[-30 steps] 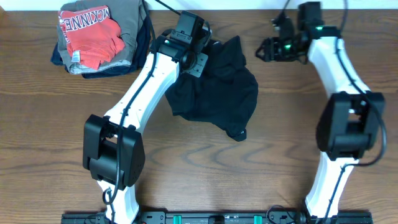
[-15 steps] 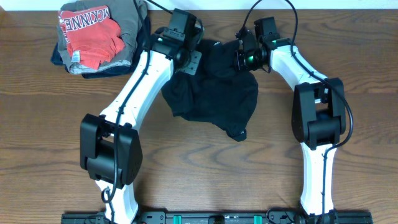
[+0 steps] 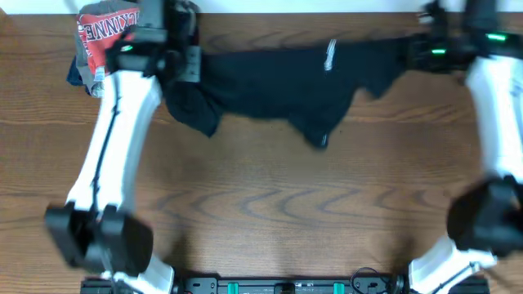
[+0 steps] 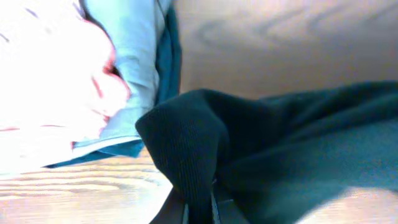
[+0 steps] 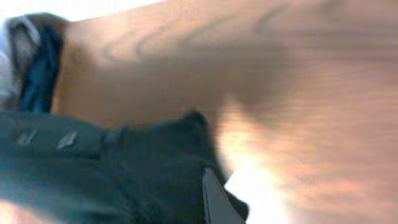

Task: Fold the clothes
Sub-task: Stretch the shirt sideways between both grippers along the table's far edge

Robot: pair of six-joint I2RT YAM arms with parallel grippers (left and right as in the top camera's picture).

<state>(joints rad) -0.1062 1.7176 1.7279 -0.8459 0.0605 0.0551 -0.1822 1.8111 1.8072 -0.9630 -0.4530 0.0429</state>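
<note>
Overhead: one black top [image 3: 286,77], white mark showing, stretched wide along the far counter [image 3: 270,204] edge between two pincers. Each is clamped on an end: left pincer [image 3: 181,64], right pincer [image 3: 415,51]. One folded stack [image 3: 106,33] far left.

Evenly bright overhead; motion-smeared along left arm [image 3: 114,122], right arm [image 3: 498,106], black top [image 3: 286,77]. Blown out white over folded stack [image 4: 50,93] in left wrist view. Blurred throughout in right wrist view; glare on table [image 5: 261,180].
</note>
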